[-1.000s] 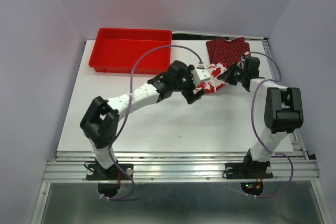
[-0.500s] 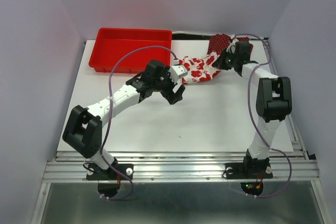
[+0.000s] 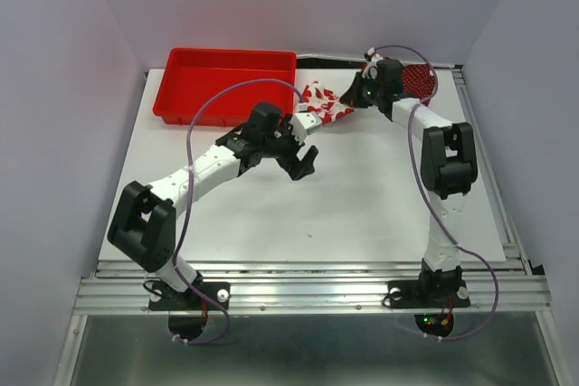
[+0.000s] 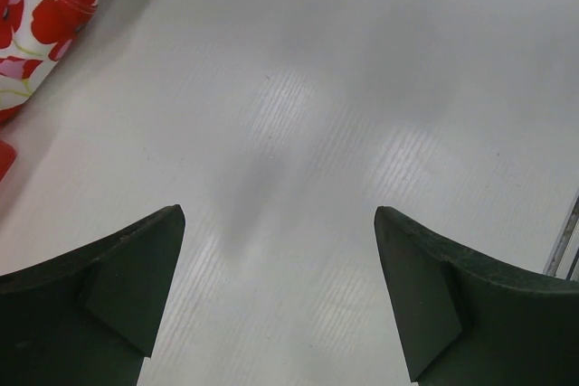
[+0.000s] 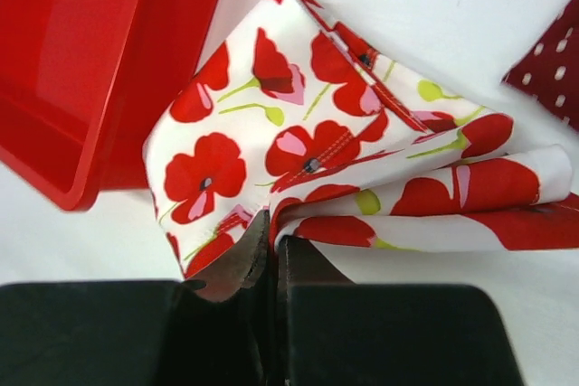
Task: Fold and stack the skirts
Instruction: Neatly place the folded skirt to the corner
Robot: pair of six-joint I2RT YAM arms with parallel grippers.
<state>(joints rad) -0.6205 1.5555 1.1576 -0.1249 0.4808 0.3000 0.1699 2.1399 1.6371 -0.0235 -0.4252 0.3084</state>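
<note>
Beside the red tray (image 5: 72, 70), the flowered skirt (image 5: 298, 142) is clamped by the right tool (image 5: 271, 246) (presumably for folding); the left tool (image 4: 280, 259) is held released.

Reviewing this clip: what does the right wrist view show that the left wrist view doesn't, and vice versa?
Right wrist only: the right end effector shut on a fold of the floral skirt, the tray to the left of it, and a corner of the dotted skirt. Left wrist only: the left end effector, open and empty over bare table; a red sliver at the left edge is too small to identify. Both: the floral skirt and the white table.
</note>
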